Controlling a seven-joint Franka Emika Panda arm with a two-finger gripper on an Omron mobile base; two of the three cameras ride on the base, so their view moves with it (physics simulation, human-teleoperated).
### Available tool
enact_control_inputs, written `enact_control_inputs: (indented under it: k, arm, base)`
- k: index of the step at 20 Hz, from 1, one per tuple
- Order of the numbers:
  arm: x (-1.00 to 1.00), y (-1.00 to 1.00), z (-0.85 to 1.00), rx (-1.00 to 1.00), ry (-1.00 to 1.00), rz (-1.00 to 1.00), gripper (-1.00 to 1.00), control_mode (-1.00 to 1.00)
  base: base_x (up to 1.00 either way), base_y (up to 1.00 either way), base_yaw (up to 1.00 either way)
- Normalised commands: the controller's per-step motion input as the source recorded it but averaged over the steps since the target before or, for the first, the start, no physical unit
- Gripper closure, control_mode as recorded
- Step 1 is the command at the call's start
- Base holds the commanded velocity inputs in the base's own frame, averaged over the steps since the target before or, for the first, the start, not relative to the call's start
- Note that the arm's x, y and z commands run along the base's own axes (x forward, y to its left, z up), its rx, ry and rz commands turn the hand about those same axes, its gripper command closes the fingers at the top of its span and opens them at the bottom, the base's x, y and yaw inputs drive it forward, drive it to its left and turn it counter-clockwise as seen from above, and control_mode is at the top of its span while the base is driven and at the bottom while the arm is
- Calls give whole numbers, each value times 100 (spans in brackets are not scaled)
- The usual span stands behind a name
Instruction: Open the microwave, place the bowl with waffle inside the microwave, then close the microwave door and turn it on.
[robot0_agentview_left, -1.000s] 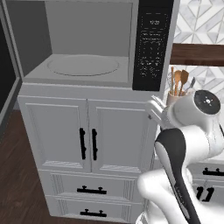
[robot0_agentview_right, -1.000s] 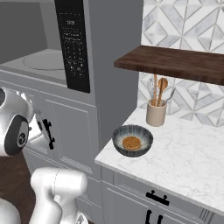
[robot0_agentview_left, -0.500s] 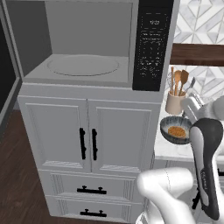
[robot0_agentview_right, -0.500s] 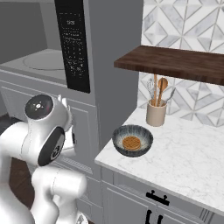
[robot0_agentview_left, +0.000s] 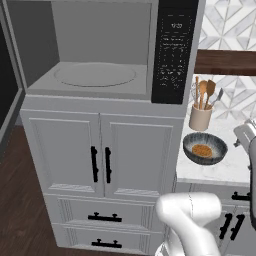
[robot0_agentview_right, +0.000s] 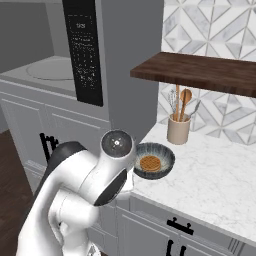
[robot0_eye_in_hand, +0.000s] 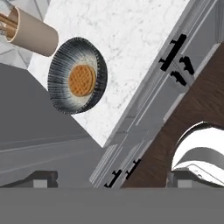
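Left base view: microwave (robot0_agentview_left: 100, 50) open, cavity bare; bowl (robot0_agentview_left: 205, 148) with waffle (robot0_agentview_left: 201, 150) on the counter (robot0_agentview_left: 220, 170) at right, below the utensil cup (robot0_agentview_left: 201, 116). Arm elbow low centre, forearm at right edge.

Right base view: arm folded in lower left, wrist just beside the bowl (robot0_agentview_right: 153, 160).

Hand view: camera rolled, bowl (robot0_eye_in_hand: 78, 82) upper left, jaws released, holding nothing.

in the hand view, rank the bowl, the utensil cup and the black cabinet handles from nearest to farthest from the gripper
1. Black cabinet handles, lowest pair, just above the open gripper.
2. Bowl holding the waffle, up and left on the marble counter.
3. Utensil cup, top left corner, beyond the bowl.
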Motion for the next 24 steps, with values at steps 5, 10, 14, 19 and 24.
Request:
enact_control_inputs:
  k: [5,10,14,19,24]
  arm:
    - [44,-37,-34,0,12,13,-100,-100]
    - [67,-28,-36,0,2,18,-100,-100]
    - [63,-19,-50,0,3,17,-100,-100]
    - [50,-18,-46,0,6,14,-100,-100]
    - [19,-19,-38,-1,9,-1,-100,-100]
  base:
    - [0,0,0]
    - [0,0,0]
    - [0,0,0]
    - [0,0,0]
    - [0,0,0]
